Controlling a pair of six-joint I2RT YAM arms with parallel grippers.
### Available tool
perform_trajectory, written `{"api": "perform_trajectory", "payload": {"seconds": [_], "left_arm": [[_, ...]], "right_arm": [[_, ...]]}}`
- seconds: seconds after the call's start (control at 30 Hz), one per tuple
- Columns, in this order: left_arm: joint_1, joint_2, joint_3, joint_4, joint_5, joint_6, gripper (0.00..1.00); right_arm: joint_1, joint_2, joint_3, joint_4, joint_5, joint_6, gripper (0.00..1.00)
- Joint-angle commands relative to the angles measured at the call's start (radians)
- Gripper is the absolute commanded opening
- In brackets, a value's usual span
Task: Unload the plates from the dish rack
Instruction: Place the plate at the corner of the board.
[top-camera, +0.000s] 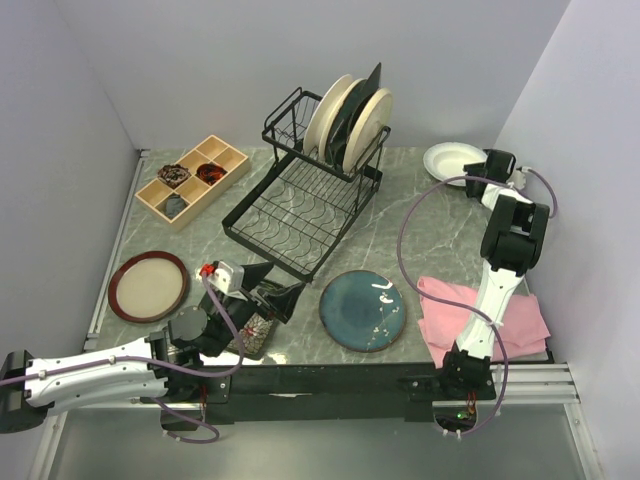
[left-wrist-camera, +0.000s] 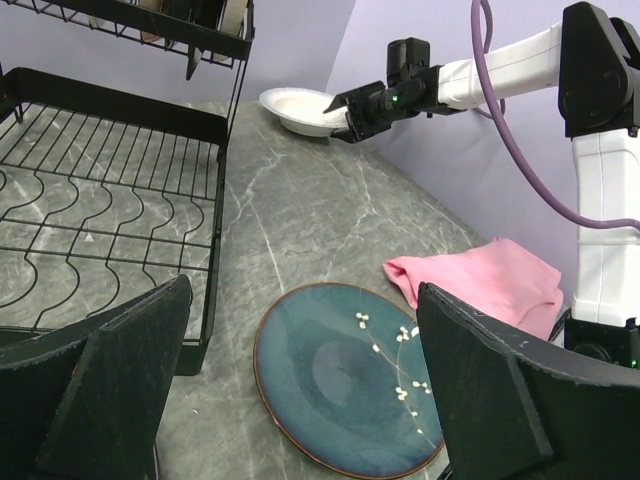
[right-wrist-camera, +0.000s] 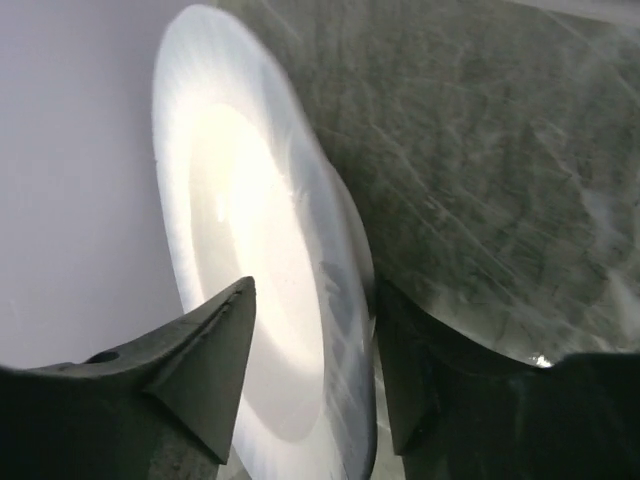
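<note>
**Two white and black arms with purple cords**

The left arm (top-camera: 90, 375) is a long white tube with tiny dark screws in a row and round black joints. The right arm (top-camera: 497, 280) is white too, with chunky black blocks at its bends. A thin purple cable (top-camera: 402, 235) runs along each arm, and the right one makes a big loop. The left gripper (left-wrist-camera: 304, 287) has fat black wedge fingers (left-wrist-camera: 110, 390), a bit scuffed. A small pale cable plug sits near the right wrist.
</note>
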Motion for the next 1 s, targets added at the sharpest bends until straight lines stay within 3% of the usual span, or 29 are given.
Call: {"api": "perform_trajectory", "payload": {"seconds": [0.0, 0.2, 0.37, 0.57, 0.77, 0.87, 0.97], "left_arm": [[-0.003, -0.022, 0.007, 0.022, -0.011, 0.011, 1.00], [-0.003, -0.026, 0.005, 0.017, -0.024, 0.011, 0.99], [-0.003, -0.037, -0.001, 0.019, -0.027, 0.015, 0.99], [-0.004, -0.019, 0.002, 0.020, -0.059, 0.014, 0.99], [-0.003, -0.008, -0.002, 0.065, -0.007, 0.031, 0.99], [-0.003, -0.002, -0.004, 0.112, 0.056, 0.070, 0.99], [-0.003, 0.018, 0.051, 0.059, 0.043, 0.055, 0.99]], "right_arm": [[-0.010, -0.067, 0.062, -0.031, 0.000, -0.016, 0.62], [-0.013, -0.166, 0.016, -0.174, 0.038, -0.030, 0.70], [-0.018, -0.231, -0.042, -0.272, 0.045, -0.041, 0.70], [0.000, -0.351, -0.157, -0.268, -0.001, -0.101, 0.70], [0.074, -0.458, -0.223, -0.239, -0.153, -0.258, 0.72], [0.145, -0.532, -0.255, -0.260, -0.187, -0.338, 0.80], [0.206, -0.667, -0.366, -0.227, -0.202, -0.397, 0.94]]}}
